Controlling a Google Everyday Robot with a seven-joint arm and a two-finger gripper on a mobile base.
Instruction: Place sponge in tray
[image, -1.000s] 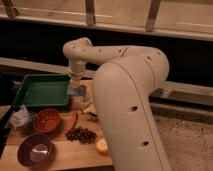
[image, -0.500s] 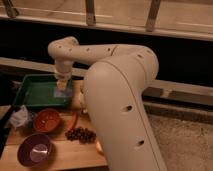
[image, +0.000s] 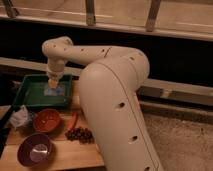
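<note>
Camera view gives us the arm (image: 107, 100) first, a bulky cream shape that fills the centre and right and reaches out toward ten o'clock, its wrist bent down over the tray (image: 30, 97). We read that downward bend as the posture for a release: the wrist hangs straight above the tray floor so that whatever it carries can be set flat inside the rim and not on the table (image: 65, 155).

The tray is the largest container here, green, shallow and rectangular with a raised rim, lying at about nine o'clock from the arm's body. The gripper (image: 52, 81) is high over the right half of its floor, inside the rim. Just under it sits a pale blue patch that we take to be the sponge (image: 52, 91), hanging well above the tray floor. The gripper still holds it and has not let go, so the two touch.

The sponge looks small, flat and light blue, soft-edged, pale against the green. It appears level, not tilted, well within the rim.

The rest stands at about six o'clock from the tray, apart from it: an orange bowl (image: 47, 120), a purple bowl (image: 34, 150) nearer us, a red pepper (image: 73, 121) and a dark cluster (image: 80, 134) beside them.

In our judgement the task is at its placing step, nearly finished.
</note>
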